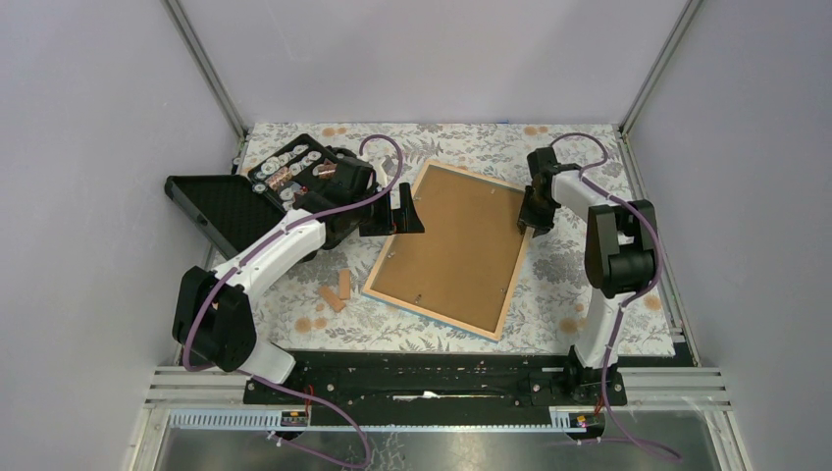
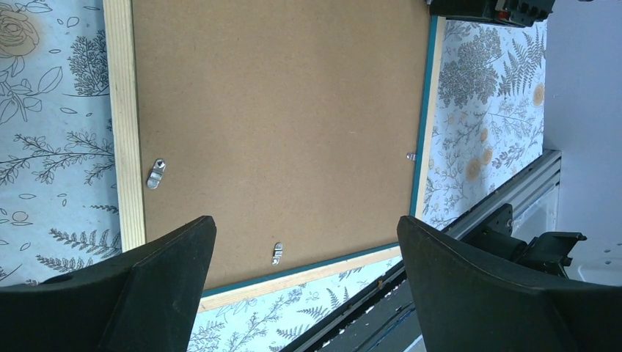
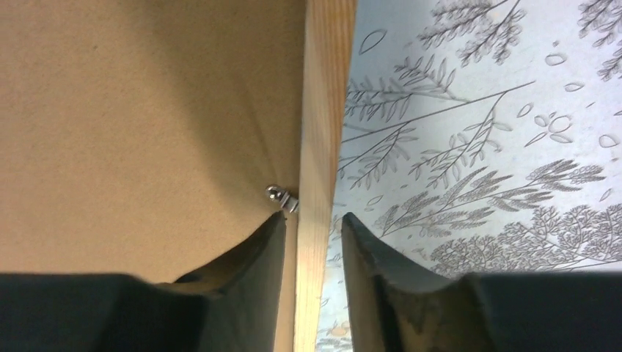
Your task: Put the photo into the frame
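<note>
The frame [image 1: 432,316] lies face down on the floral cloth, light wood rim up, with the plain brown backing board [image 1: 453,245] filling it. The photo is not in view. My left gripper [image 1: 410,211] hovers open and empty at the frame's left edge; in the left wrist view [image 2: 306,220] the board and its metal clips [image 2: 155,173] lie below it. My right gripper [image 1: 535,218] is at the frame's right edge. In the right wrist view [image 3: 312,216] its jaws straddle the wood rim [image 3: 326,110], narrowly apart, beside a clip [image 3: 282,198].
A black case of small parts [image 1: 294,175] stands open at the back left, its lid [image 1: 211,211] laid outward. Small wooden blocks [image 1: 337,289] lie left of the frame. A black rail [image 1: 432,378] runs along the near edge.
</note>
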Tool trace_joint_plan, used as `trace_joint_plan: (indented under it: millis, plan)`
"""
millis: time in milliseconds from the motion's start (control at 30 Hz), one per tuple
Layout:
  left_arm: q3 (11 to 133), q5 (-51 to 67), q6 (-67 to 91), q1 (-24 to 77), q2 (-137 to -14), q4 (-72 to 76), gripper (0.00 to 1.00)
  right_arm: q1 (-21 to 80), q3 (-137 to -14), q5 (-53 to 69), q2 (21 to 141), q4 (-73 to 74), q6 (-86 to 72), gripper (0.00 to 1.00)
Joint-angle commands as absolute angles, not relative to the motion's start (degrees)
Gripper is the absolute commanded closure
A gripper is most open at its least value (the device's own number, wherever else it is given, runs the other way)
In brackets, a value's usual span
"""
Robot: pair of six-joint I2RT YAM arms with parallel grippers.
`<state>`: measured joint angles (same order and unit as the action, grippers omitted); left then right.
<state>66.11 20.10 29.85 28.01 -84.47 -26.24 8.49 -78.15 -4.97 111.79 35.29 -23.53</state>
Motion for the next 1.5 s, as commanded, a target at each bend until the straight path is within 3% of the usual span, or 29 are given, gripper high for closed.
trace_joint_plan:
  millis: [0,100,267,533,700,867,967,1233,1333,1467]
  plan:
    - [67.8,19.0,28.5,27.7,-83.3,-24.8,0.01,8.2,-79.7,-0.2,106.1,37.1,-17.9,0.48]
    - [67.9,17.3,27.7,27.7,-84.1,-25.2,0.01,8.5,-75.8,2.0,100.3,36.7,-17.8,0.28]
    - [69.1,13.6,26.9,26.9,-86.6,-27.3,0.01,12.0,-65.3,2.0,91.4,35.2,-18.7,0.17]
    - [68.7,7.4,27.2,25.6,-92.7,-27.9,0.01,14.6,-50.5,7.5,81.7,28.4,-21.2,0.07]
    - [68.5,3.6,28.1,25.8,-96.0,-29.3,0.01,14.2,-47.0,6.8,80.0,25.0,-23.3,0.01]
    - [63.9,2.8,34.1,29.5,-91.0,-27.8,0.01,8.9,-47.3,8.4,84.1,25.2,-27.1,0.0]
    - [58.1,0.7,42.3,32.9,-84.2,-27.6,0.01,9.0,-48.9,6.7,87.0,26.1,-26.0,0.1]
    - [42.7,-6.7,64.5,48.1,-70.2,-27.7,0.03,9.1,-48.4,6.3,90.7,24.2,-24.9,0.18]
    - [39.0,-7.3,68.2,51.3,-71.6,-24.0,0.02,9.1,-46.9,8.3,90.9,23.3,-25.8,0.32]
    - [37.4,-6.5,68.6,51.7,-74.0,-18.6,0.01,9.1,-45.0,6.9,91.0,23.9,-26.9,0.62]
